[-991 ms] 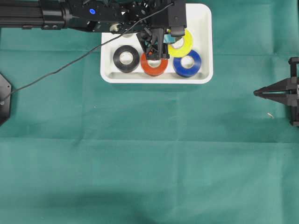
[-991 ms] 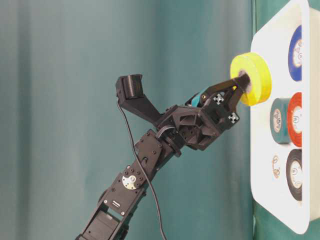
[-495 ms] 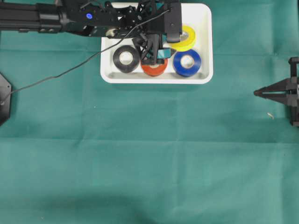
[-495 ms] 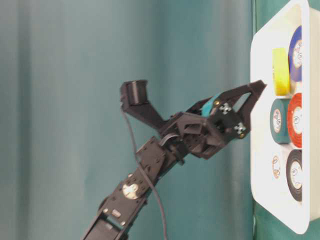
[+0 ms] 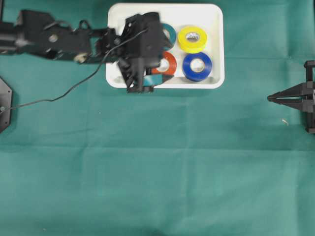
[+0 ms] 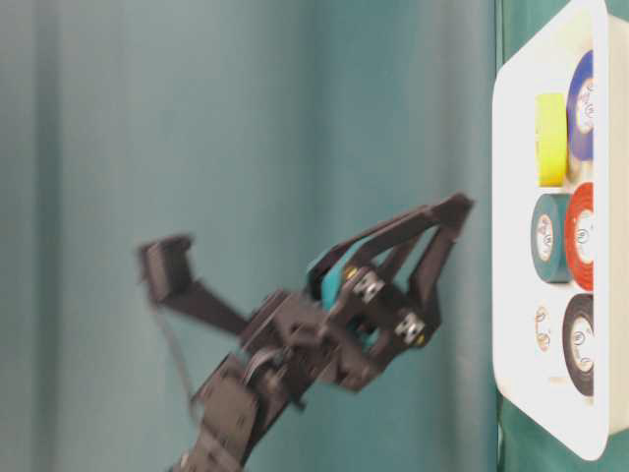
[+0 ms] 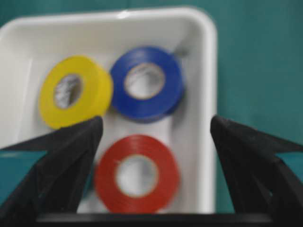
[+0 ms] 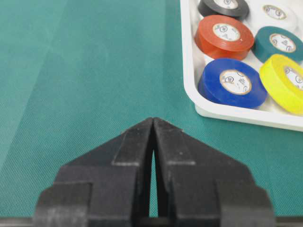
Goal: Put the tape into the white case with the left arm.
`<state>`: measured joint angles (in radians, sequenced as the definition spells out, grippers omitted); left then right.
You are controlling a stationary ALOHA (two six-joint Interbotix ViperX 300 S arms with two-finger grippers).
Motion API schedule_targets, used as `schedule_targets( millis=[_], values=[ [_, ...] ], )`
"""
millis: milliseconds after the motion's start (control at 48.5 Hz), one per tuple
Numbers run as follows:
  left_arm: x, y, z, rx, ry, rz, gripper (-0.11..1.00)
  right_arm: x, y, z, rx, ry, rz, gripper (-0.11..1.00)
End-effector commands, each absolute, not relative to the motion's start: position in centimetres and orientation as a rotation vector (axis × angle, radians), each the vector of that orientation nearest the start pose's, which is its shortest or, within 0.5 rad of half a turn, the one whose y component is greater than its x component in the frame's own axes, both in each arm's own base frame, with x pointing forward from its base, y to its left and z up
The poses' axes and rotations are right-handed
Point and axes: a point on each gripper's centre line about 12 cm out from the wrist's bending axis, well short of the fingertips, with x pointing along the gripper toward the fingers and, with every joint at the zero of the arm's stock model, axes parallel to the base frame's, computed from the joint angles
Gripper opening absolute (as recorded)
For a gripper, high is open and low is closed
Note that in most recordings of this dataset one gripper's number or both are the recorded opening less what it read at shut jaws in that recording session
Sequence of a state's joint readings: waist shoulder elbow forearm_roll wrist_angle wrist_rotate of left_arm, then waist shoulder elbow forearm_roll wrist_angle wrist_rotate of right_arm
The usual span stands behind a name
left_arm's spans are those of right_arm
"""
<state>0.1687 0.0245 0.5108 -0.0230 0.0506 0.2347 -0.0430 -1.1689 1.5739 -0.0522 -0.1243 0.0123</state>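
The white case (image 5: 219, 49) sits at the back middle of the green cloth with several tape rolls in it. The yellow tape (image 5: 192, 39) lies flat in its far right part, beside the blue roll (image 5: 197, 66) and the teal roll. My left gripper (image 5: 145, 55) hovers blurred above the case's left half, open wide and empty; the red roll (image 7: 137, 172) shows between its fingers (image 7: 71, 151). From table level the left gripper (image 6: 450, 214) is raised clear of the case (image 6: 511, 295). My right gripper (image 5: 269, 98) rests shut at the right edge, empty.
A teal roll (image 5: 170, 32) is partly under the left arm. The right wrist view also shows a black roll (image 8: 222, 7) and a white roll (image 8: 275, 12) in the case (image 8: 189, 71). The left arm's cable (image 5: 59, 93) trails over the cloth.
The left gripper opened and let go of the yellow tape, which now lies in the case. The gripper then drew back to the left and lifted away. The right arm stayed still.
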Motion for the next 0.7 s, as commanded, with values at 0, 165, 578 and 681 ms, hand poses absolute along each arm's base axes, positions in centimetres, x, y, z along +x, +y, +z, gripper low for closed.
schedule_targets(
  millis=[0, 165, 578, 681],
  values=[
    [40.7, 5.3, 23.0, 0.157, 0.508, 0.078, 0.98, 13.8, -0.6, 15.2, -0.032, 0.266, -0.033, -0.09],
    [39.0, 2.4, 23.5, 0.132, 0.462, 0.027, 0.98, 13.8, -0.6, 15.2, -0.032, 0.266, -0.033, -0.09],
    [37.1, -1.9, 23.2, 0.064, 0.465, -0.062, 0.98, 13.8, -0.6, 15.2, -0.032, 0.266, -0.033, -0.09],
    [36.7, -2.7, 23.1, 0.069, 0.466, -0.085, 0.98, 13.8, -0.5, 15.2, -0.032, 0.268, -0.032, -0.09]
  ],
)
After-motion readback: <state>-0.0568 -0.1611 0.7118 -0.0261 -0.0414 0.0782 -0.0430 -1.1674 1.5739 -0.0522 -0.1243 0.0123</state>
